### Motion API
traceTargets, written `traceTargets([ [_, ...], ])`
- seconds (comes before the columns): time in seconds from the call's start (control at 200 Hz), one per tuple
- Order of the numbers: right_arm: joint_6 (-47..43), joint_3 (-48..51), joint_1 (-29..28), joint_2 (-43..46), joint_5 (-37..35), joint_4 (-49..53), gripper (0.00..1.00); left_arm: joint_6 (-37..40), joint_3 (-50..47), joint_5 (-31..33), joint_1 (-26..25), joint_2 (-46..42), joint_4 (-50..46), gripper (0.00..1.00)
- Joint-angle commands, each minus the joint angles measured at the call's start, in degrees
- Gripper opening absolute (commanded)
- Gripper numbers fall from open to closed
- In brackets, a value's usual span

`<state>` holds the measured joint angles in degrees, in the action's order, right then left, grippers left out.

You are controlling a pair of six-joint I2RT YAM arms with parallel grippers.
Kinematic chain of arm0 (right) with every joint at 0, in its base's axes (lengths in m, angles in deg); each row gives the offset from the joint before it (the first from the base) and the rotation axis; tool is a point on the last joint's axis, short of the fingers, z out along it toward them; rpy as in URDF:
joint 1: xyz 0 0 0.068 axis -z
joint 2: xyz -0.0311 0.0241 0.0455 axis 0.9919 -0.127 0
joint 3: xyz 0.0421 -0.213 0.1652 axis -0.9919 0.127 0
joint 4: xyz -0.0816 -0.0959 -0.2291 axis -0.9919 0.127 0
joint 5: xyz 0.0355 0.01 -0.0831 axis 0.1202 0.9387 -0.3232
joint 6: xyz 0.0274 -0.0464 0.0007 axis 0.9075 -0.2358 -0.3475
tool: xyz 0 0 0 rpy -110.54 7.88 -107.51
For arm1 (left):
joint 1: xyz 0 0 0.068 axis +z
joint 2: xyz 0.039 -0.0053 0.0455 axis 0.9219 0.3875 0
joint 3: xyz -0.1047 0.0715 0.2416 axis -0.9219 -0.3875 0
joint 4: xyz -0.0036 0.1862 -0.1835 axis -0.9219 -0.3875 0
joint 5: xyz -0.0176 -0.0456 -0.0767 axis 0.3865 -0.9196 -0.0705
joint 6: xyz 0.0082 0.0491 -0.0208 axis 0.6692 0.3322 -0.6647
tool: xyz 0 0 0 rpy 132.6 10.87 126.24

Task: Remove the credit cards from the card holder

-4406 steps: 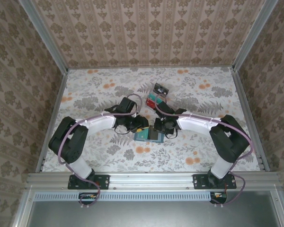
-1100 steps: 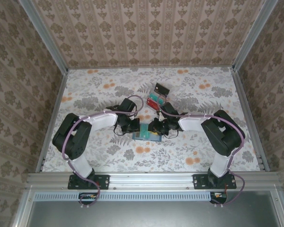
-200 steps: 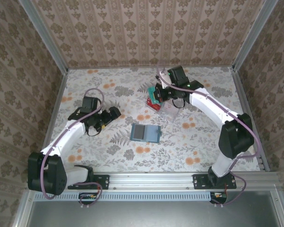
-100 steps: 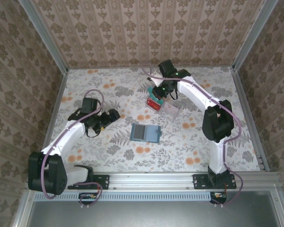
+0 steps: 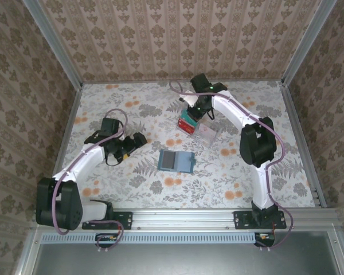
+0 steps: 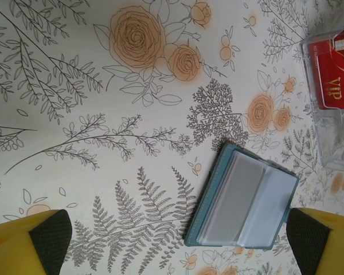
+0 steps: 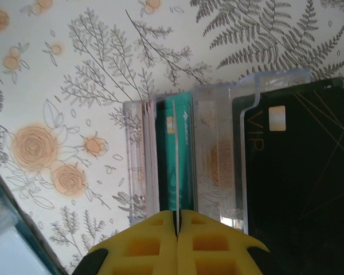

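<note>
- Right gripper [image 7: 176, 220]: clenched, yellow fingers pressed flat together.
- A held card [image 7: 175, 160], seen edge-on as a thin pale line, runs out from between those fingers. I can't tell its colour from this angle.
- That edge hangs over the clear box [image 7: 218, 143], in line with the slot where a teal-green card [image 7: 183, 154] stands.
- One compartment to the right of it in the wrist view is a black card [image 7: 298, 172] with a chip and gold "VIP" lettering.
- From the top view my right arm is stretched to the far side of the worktop [image 5: 246, 166], with the gripper above the left end of the box.
- Left gripper [image 5: 136, 141]: released, fingers spread wide. The dark pads [image 6: 49, 238] sit at opposite bottom corners of the left wrist view with only worktop and the open card holder between them.
- It hovers left of centre, pointing right toward the card holder [image 5: 176, 161], and is near it but not touching.
- The card holder lies open and flat at mid-worktop between my two arms, nearer than the box and apart from it.
- Its teal cover is down and its pale blue-grey lining is up. The left panel looks greyer and the right panel paler.
- A red card [image 6: 332, 71] with a chip and gold "VIP" stands upright in the clear box, out of the holder and facing the front.
- The box sits just far-right of the holder, with a strip of floral worktop between them.
</note>
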<state>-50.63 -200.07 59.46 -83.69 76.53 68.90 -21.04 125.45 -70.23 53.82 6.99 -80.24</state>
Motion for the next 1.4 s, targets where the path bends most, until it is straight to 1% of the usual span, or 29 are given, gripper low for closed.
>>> traceTargets([
  [0.0, -2.93, -1.81, 0.22, -1.7, -1.62, 3.11, 0.0, 0.57, -0.28, -1.54, 0.47, 0.35, 0.83, 1.0],
  [0.11, -3.49, -2.38, 0.18, -2.34, -1.92, 3.44, 0.0, 0.34, -0.43, -1.53, 0.47, 0.46, 0.99, 1.0],
  [0.23, -4.34, -3.4, 0.14, -3.43, -1.7, 4.38, 0.03, 0.18, -0.72, -1.49, 0.47, 0.46, 1.03, 1.0],
  [0.4, -4.8, -5.14, 0.13, -5.12, -2.26, 5.09, 0.04, 0.49, -0.8, -1.49, 0.46, 0.31, 0.88, 1.0],
  [0.58, -5.0, -7.55, 0.04, -6.51, -2.27, 6.23, 0.08, 0.75, -0.64, -1.27, 0.47, 0.38, 0.56, 1.0],
  [0.68, -5.06, -7.89, -0.05, -6.85, -2.8, 6.11, 0.1, 0.69, -0.95, -1.27, 0.47, 0.46, 0.83, 1.0],
  [0.85, -4.69, -8.33, -0.29, -7.23, -3.99, 5.69, 0.14, 0.74, -1.18, -1.45, 0.47, 0.55, 1.01, 1.0],
  [0.925, -4.44, -8.54, -0.23, -7.1, -4.29, 5.57, 0.14, 0.68, -1.09, -1.62, 0.47, 0.45, 0.94, 1.0],
  [1.03, -4.09, -8.77, -0.23, -6.92, -4.69, 5.31, 0.11, 0.72, -1.13, -1.71, 0.47, 0.38, 0.93, 1.0],
  [1.185, -3.69, -8.76, -0.38, -6.46, -5.25, 5.04, 0.11, 0.71, -1.33, -1.84, 0.47, 0.29, 1.01, 1.0],
  [1.305, -3.64, -8.77, -0.57, -6.59, -7.11, 4.63, 0.16, 0.74, -1.49, -2.02, 0.47, 0.11, 1.05, 1.0],
  [1.395, -3.61, -8.77, -0.66, -6.85, -8.48, 4.51, 0.17, 0.73, -1.58, -2.08, 0.47, -0.13, 1.14, 1.0],
])
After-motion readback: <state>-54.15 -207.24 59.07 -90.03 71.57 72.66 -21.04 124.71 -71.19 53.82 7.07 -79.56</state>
